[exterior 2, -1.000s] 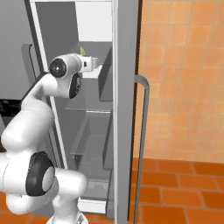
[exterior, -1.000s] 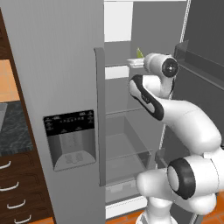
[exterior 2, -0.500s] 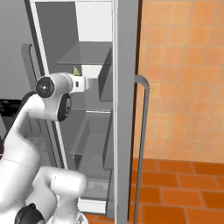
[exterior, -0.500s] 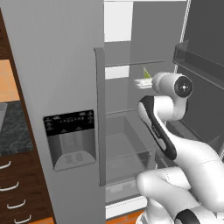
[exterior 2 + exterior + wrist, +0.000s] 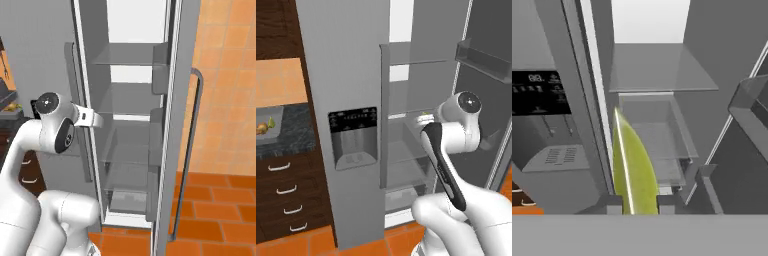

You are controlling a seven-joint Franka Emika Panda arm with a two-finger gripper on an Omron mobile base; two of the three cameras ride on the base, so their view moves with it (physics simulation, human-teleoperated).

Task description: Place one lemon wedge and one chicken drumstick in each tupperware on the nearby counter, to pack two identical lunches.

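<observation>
Your gripper (image 5: 635,204) is pinched on a lemon wedge (image 5: 632,167), held in front of the open fridge (image 5: 421,75) at mid-shelf height. On the counter (image 5: 291,137) to the left, one tupperware (image 5: 270,131) already holds food.

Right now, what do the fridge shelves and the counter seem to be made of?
The shelves look like clear glass or plastic: pale, see-through plates with thin edges. The counter looks like polished stone: black with grey speckles, above dark wooden drawers.
</observation>
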